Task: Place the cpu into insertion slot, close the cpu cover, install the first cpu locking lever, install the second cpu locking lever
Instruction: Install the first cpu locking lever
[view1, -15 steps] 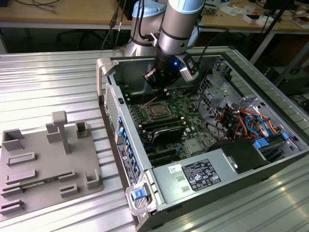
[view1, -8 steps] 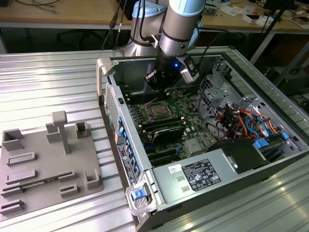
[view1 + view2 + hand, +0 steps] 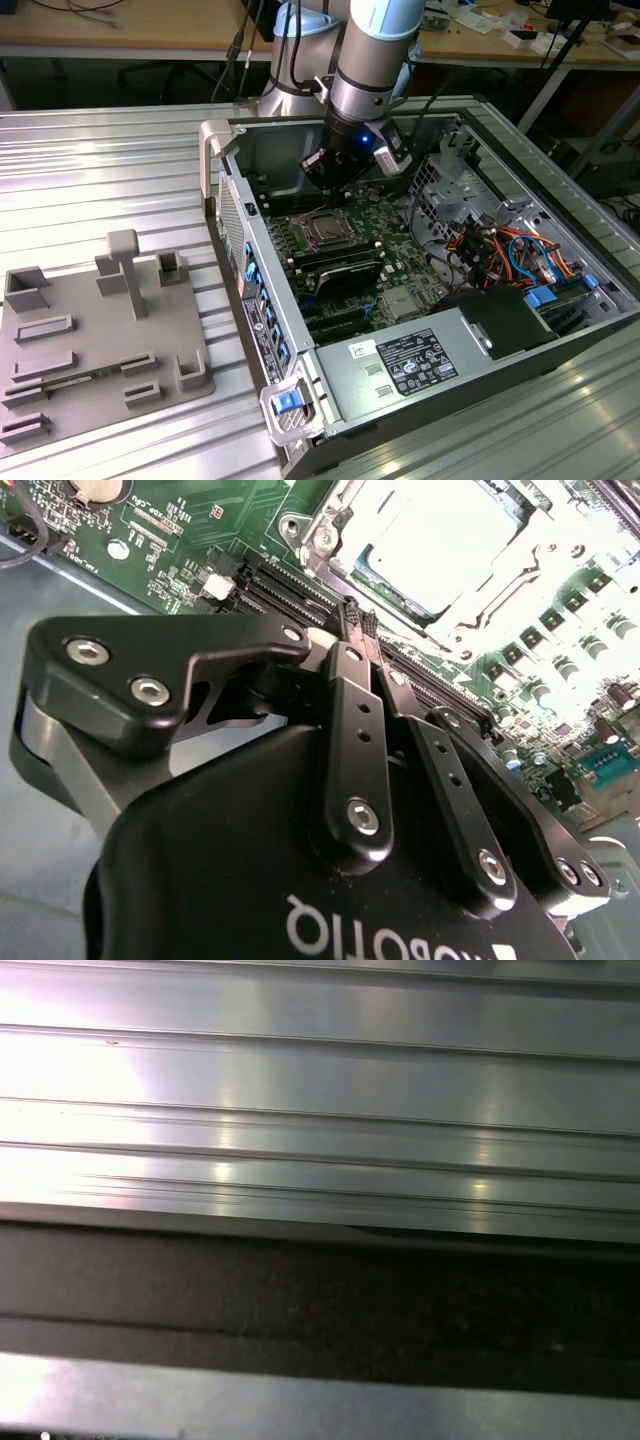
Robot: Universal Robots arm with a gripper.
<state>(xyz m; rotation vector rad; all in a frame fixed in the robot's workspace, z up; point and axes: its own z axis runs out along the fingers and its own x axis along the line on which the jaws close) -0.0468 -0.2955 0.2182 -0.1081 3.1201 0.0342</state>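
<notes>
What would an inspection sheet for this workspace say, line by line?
Surface: ribbed metal table carrying an open computer case.
Job's things: cpu seated in the socket; cover appears down around it; levers cannot be told.
Clutter: grey fixture plate at the exterior view's left.
Grippers: gripper above the board beside the socket, jaws shut, holding nothing.
Cables: orange and blue bundle inside the case.
Surroundings: wooden desks behind.

Black tool (image 3: 356, 620), green motherboard (image 3: 385, 215), ribbed silver table (image 3: 100, 170).
</notes>
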